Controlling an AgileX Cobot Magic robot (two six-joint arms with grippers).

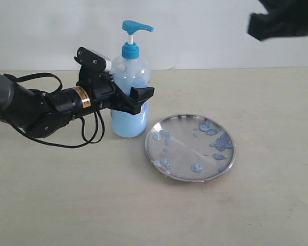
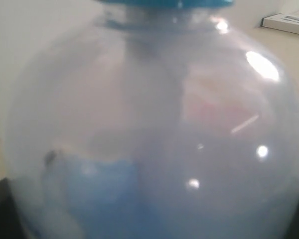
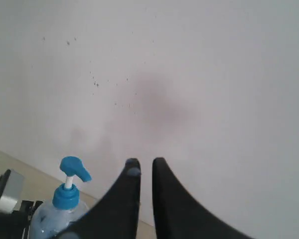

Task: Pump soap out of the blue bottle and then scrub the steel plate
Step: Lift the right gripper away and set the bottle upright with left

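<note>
Upright on the table (image 1: 256,205), left of centre: the blue bottle (image 1: 137,69), pump head (image 1: 136,26) raised, spout to the right. Roughly half full of pale soap (image 1: 128,125). Clamped around its mid-body from the left, the left gripper (image 1: 135,95), one finger across the near side, the other hidden behind. In the left wrist view, mostly the bottle's clear shoulder, close and blurred. Just right of the bottle and slightly nearer, flat on the table: the steel plate (image 1: 182,141), dotted with bluish blobs, mostly toward its left and right edges. High at the far right, well above everything, the right gripper (image 3: 145,172), fingers drawn almost together, only a thin slit between, pinching nothing.
</note>
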